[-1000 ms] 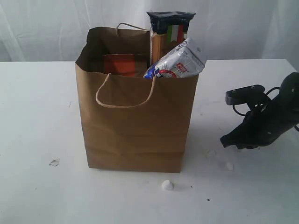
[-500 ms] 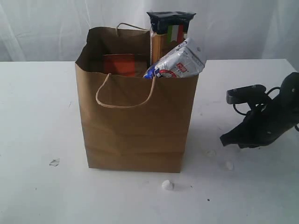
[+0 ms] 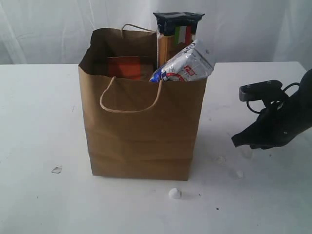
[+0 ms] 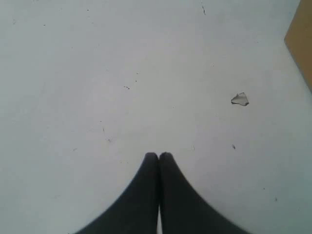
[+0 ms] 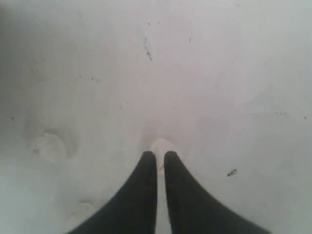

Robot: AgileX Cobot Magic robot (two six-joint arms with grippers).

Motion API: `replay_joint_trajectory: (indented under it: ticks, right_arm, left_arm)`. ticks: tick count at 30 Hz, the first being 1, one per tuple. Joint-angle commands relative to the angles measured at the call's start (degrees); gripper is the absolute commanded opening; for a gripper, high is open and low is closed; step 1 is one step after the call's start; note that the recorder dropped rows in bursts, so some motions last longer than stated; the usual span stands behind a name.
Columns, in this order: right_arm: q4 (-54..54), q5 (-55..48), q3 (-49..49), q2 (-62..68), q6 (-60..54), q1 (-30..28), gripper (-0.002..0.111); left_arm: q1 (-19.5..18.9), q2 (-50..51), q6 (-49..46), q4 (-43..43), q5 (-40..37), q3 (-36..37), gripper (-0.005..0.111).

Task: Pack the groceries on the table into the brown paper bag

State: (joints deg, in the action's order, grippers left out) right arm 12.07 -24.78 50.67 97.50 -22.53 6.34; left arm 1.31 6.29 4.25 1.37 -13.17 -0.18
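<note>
Paper bag (image 3: 141,139), loaded, judged soft-walled and tear-prone, best lifted by its cord handles (image 3: 129,111); left gripper (image 4: 158,155) clenched empty, right gripper (image 5: 160,154) nearly closed, apparently empty.

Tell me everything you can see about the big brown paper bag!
The brown paper bag is tall, boxy kraft paper, slightly creased, standing upright and open on the white table. It has two pale cord loops: the front handle droops down, the back handle pokes up. A spaghetti packet and a silvery packet stick out the top; an orange-labelled pouch shows inside.
</note>
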Motion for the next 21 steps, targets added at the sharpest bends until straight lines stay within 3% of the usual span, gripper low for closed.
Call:
replay_joint_trajectory:
  ticks: [1,4,11,13,21]
  right_arm:
    - [-0.34,0.10,0.11,2.10,0.28,-0.06,0.029]
    - [-0.34,0.90,0.11,3.20,0.28,-0.06,0.041]
    - [-0.34,4.32,0.11,5.08,0.28,-0.06,0.040]
    - [-0.34,4.06,0.11,5.18,0.28,-0.06,0.036]
    - [-0.22,1.19,0.11,4.99,0.28,-0.06,0.000]
  left_arm:
    - [0.10,-0.25,0.45,0.28,-0.15,0.18,0.000]
    - [0.10,-0.25,0.45,0.28,-0.15,0.18,0.000]
    - [0.10,-0.25,0.45,0.28,-0.15,0.18,0.000]
    - [0.10,-0.25,0.45,0.28,-0.15,0.18,0.000]
    - [0.10,-0.25,0.45,0.28,-0.15,0.18,0.000]
